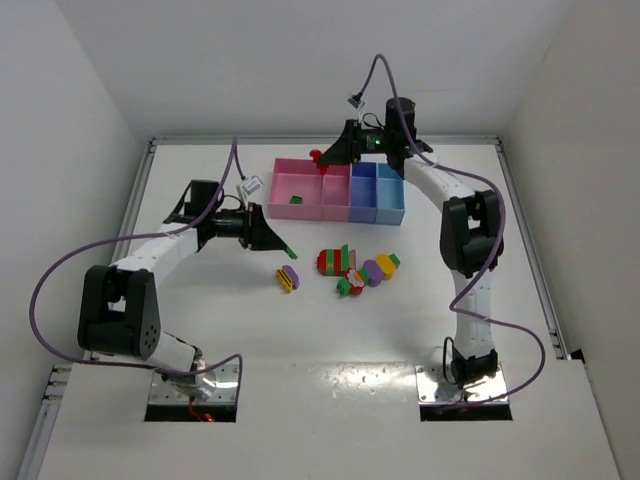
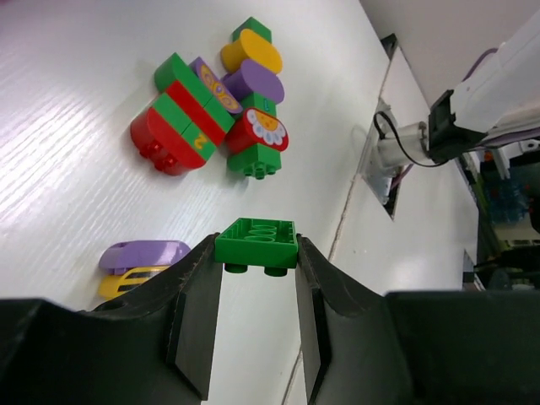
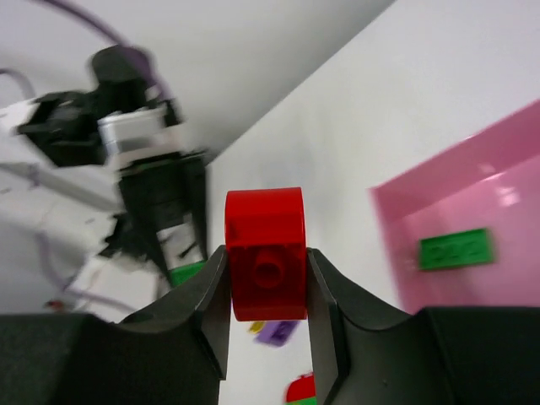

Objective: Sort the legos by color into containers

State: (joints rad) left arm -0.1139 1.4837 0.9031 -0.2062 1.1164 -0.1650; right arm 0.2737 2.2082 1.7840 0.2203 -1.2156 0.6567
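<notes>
My left gripper (image 1: 286, 250) is shut on a flat green brick (image 2: 256, 243) and holds it above the table, left of the loose legos (image 1: 355, 268). Those legos show in the left wrist view as a red-green striped stack (image 2: 181, 114), purple and yellow pieces (image 2: 251, 63) and a purple-yellow piece (image 2: 139, 261). My right gripper (image 1: 322, 158) is shut on a red brick (image 3: 265, 251) and hovers at the back edge of the wide pink bin (image 1: 296, 205). One green brick (image 3: 456, 249) lies in that pink bin (image 3: 506, 152). The bins stand in a row: wide pink, narrow pink (image 1: 336, 210), purple-blue (image 1: 362, 207), light blue (image 1: 390, 209).
White walls close in the table at the back and both sides. The right arm's elbow (image 1: 470, 230) rises to the right of the bins. The left arm (image 1: 160, 250) reaches in from the left.
</notes>
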